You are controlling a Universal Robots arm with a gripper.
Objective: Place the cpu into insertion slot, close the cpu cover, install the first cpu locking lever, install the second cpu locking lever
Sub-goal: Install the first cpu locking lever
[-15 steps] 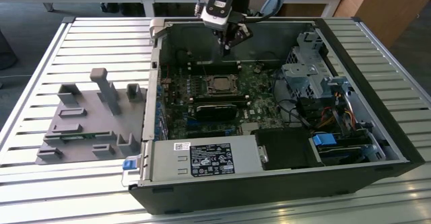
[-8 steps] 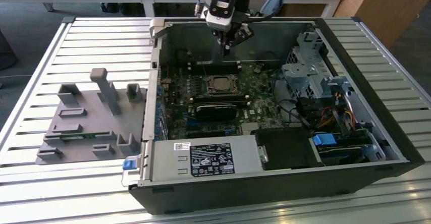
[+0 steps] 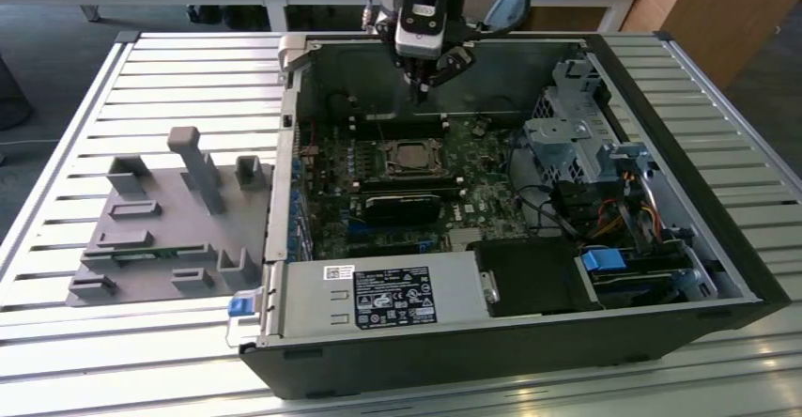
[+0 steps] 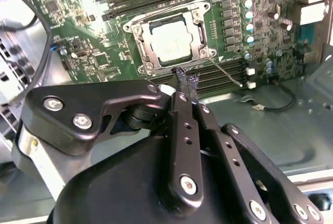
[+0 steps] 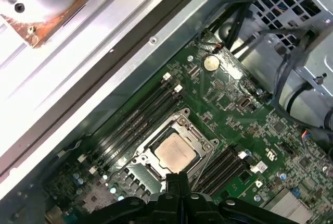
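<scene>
The gripper [image 3: 422, 86] is hanging inside the open case [image 3: 501, 342], over the board [image 3: 489, 173] and just beyond the cpu [image 3: 410, 157], on the side toward the case's far wall. Its fingers are pressing together at the tips and are carrying nothing; in the second wrist view the gripper [image 4: 183, 81] is showing its two textured pads meeting with no gap. Those tips are sitting just beside the edge of the cover [image 4: 200, 34], and whether they are touching anything there cannot be told. The cpu [image 4: 170, 41] is lying flat in the slot [image 4: 147, 57], silver face up. The cover is lying down around it, so the chip is showing through the square window. In the first wrist view the cpu [image 5: 176, 152] is likewise sitting framed by the cover [image 5: 205, 146], with the gripper [image 5: 177, 179] near its edge. A thin wire lever [image 4: 225, 73] is angling away from one corner of the cover across the memory slots [image 4: 229, 67]; whether it is latched cannot be told. On the exterior view's left, a grey fixture [image 3: 163, 220] is resting on the slatted table [image 3: 75, 107], right beside the case.
</scene>
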